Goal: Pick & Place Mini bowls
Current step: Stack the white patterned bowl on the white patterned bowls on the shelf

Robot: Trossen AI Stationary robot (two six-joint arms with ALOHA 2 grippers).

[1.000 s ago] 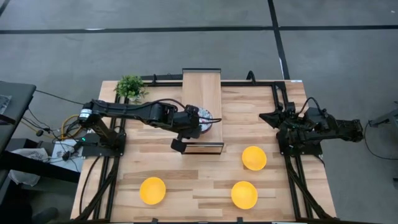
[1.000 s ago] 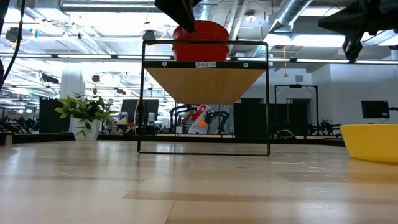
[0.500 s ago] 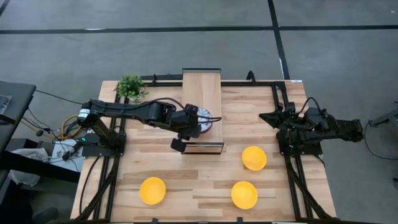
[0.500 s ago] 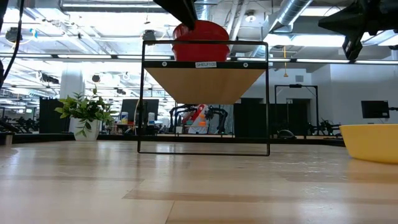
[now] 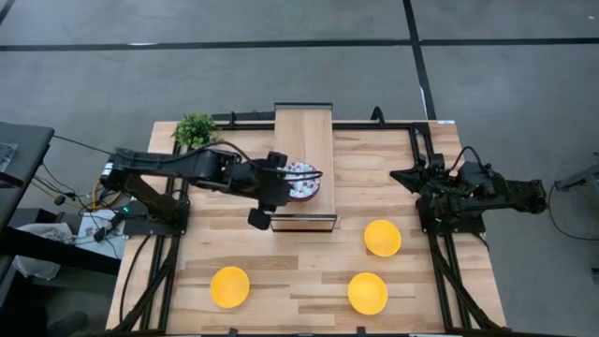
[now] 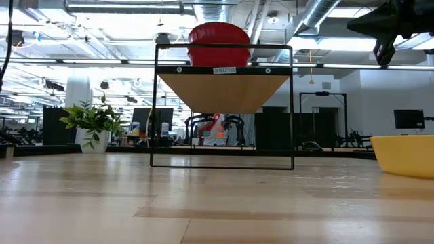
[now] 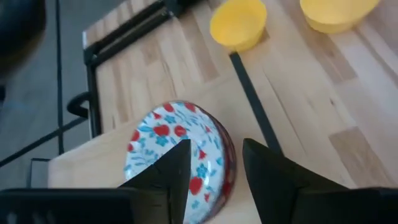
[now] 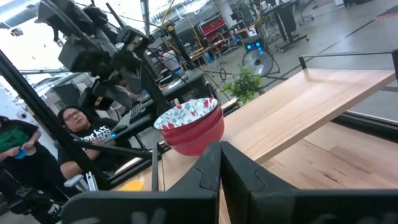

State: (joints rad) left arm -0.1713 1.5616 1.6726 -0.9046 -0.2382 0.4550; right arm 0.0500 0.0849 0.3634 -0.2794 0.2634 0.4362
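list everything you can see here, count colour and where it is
floral bowls: a stack, white inside with red and blue flowers, red outside; exact count unclear; on the raised shelf
yellow bowls: three, plain yellow, on the table in front of the shelf
shelf: one, light wood top on a black wire frame, mid-table at the back
potted plant: one, green, back left corner of the table
table: one, light wood
people: two, beyond the table, in the right wrist view
left claw: open, beside the stacked bowls, holding nothing
right claw: shut, parked at the table's right edge
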